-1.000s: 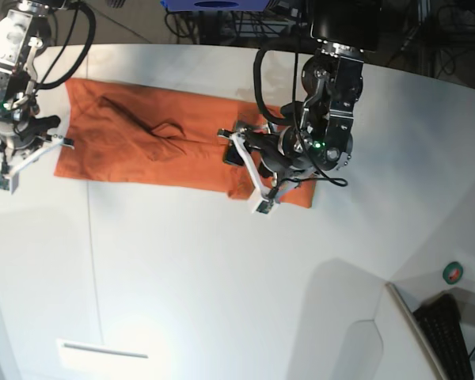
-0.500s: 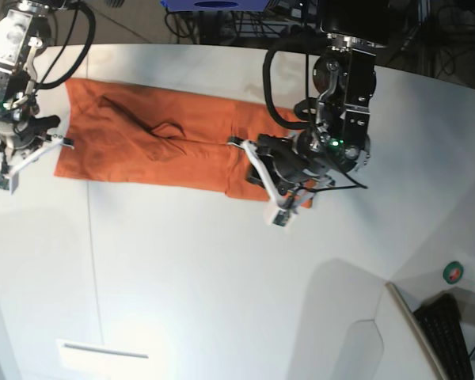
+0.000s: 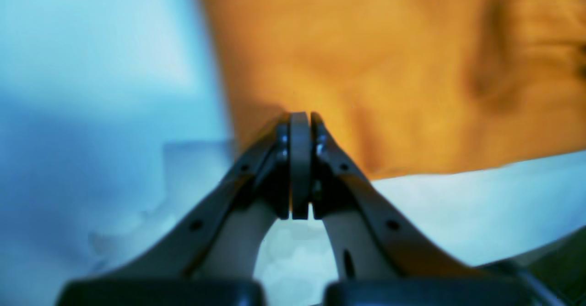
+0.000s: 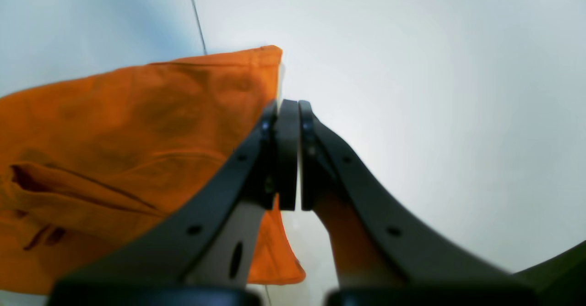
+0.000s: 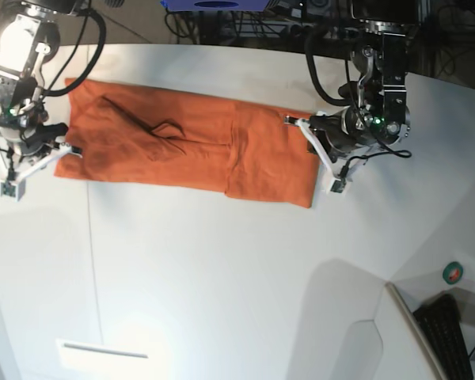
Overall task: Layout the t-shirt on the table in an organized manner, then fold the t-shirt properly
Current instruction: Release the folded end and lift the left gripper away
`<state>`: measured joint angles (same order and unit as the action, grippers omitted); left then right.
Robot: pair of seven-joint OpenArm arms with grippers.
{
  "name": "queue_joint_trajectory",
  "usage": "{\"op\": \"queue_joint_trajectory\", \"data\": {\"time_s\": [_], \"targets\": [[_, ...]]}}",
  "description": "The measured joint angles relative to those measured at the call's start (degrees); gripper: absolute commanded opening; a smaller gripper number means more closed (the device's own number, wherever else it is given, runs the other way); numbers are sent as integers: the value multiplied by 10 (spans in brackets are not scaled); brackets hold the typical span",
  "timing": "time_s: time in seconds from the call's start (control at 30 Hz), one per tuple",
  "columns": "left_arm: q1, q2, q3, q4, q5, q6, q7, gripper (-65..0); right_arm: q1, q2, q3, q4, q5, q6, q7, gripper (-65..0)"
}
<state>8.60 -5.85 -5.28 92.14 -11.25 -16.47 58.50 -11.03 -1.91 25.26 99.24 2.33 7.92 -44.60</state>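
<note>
In the base view we are looking down on the t-shirt, which is lying as a long orange band across the upper part of the table, running from the upper left toward the middle right of the frame, with creases bunching near its left-centre. Our left gripper is sitting at the right end of the band, in the upper right of the frame, and the left wrist view is showing its jaws pressed fully together at the lower corner of the orange cloth; whether any fabric is pinched between them we cannot tell, since the picture is blurred there. Our right gripper is sitting at the left end of the band, in the upper left of the base view. In the right wrist view the right gripper is showing its jaws clenched as well, just beside the shirt's edge, with orange fabric filling the left of that frame and a thin dark seam line crossing the white tabletop above it.
</note>
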Motion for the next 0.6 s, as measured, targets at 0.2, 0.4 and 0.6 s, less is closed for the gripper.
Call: {"op": "queue_joint_trajectory", "data": {"time_s": [0.2, 0.4, 0.6], "targets": [[-3, 8, 5, -44, -8, -2, -5, -650, 0, 0, -1, 0, 2, 0, 0, -650], [0, 4, -3, -36, -5, -2, -4, -650, 0, -1, 1, 0, 2, 0, 0, -650], [27, -17, -5, 20, -5, 0, -3, -650, 5, -2, 3, -4, 2, 0, 0, -650]]}}
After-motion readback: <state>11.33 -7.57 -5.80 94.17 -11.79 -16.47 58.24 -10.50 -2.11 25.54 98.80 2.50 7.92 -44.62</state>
